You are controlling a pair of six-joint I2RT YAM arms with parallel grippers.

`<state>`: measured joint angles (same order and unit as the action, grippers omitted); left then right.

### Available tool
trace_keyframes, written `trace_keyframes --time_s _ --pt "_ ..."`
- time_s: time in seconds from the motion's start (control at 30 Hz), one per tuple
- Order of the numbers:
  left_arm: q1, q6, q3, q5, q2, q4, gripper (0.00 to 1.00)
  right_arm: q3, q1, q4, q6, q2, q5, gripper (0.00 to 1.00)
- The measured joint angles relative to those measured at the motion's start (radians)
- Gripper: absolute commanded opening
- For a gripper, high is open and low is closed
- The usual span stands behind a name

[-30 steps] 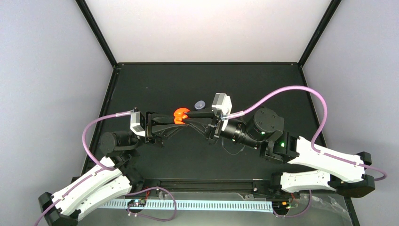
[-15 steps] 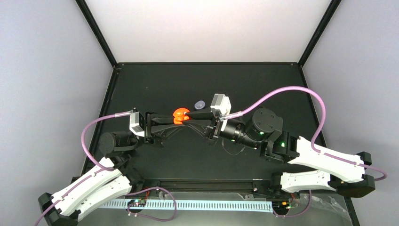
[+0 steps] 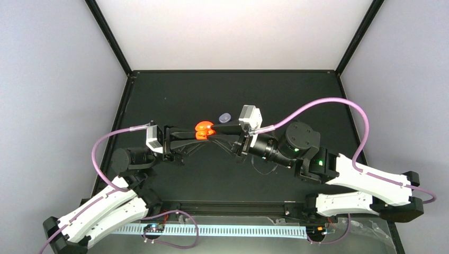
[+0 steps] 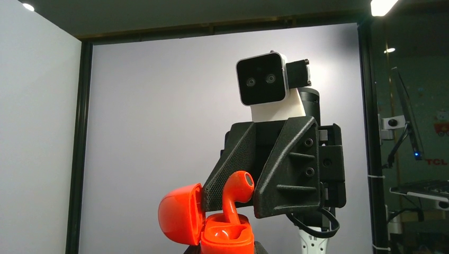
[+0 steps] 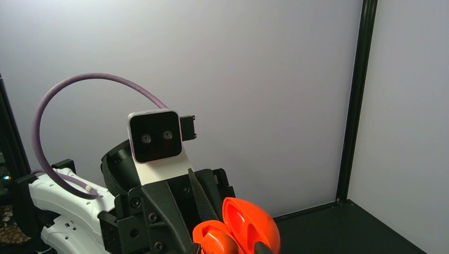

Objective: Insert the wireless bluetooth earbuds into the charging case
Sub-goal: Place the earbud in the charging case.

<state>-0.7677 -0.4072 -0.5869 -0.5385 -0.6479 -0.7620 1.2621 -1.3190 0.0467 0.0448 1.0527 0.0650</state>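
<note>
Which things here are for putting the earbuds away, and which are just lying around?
For the job:
- orange earbud, stem down in the case
- open orange case
- left gripper, holding the case
- right gripper, around the earbud

Lying about:
- small purple thing on the black table, too small to identify

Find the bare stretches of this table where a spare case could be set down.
Free: the far strip of table between the back edge and the purple piece; the near stretch between the red-orange case and the front rail. Crowded: the middle, where the left fingers and right fingers meet at that case.
</note>
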Motion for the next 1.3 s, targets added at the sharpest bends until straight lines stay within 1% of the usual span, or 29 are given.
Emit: trace_keyframes --time_s 0.37,0.73,0.87,1.0,1.1,1.3 --pt "0.000 -0.009 0.000 0.000 -0.002 0.013 0.01 0.027 0.000 0.029 -0.003 0.016 0.013 0.26" --pt "0.000 -0.014 0.000 0.000 -0.002 0.014 0.02 0.068 -0.004 0.071 -0.003 0.045 0.023 0.23" --pt "0.000 -0.014 0.000 0.000 -0.002 0.014 0.02 0.073 -0.004 0.074 -0.003 0.053 0.025 0.24" --pt "0.000 -0.015 0.000 0.001 -0.002 0.013 0.02 0.083 -0.004 0.083 -0.003 0.059 0.026 0.28" --pt "0.000 -0.015 0.000 0.002 -0.002 0.014 0.02 0.084 -0.005 0.089 -0.002 0.059 0.024 0.35" --pt "0.000 -0.016 0.000 0.012 -0.002 0.014 0.02 0.084 -0.007 0.094 -0.003 0.056 0.017 0.44"
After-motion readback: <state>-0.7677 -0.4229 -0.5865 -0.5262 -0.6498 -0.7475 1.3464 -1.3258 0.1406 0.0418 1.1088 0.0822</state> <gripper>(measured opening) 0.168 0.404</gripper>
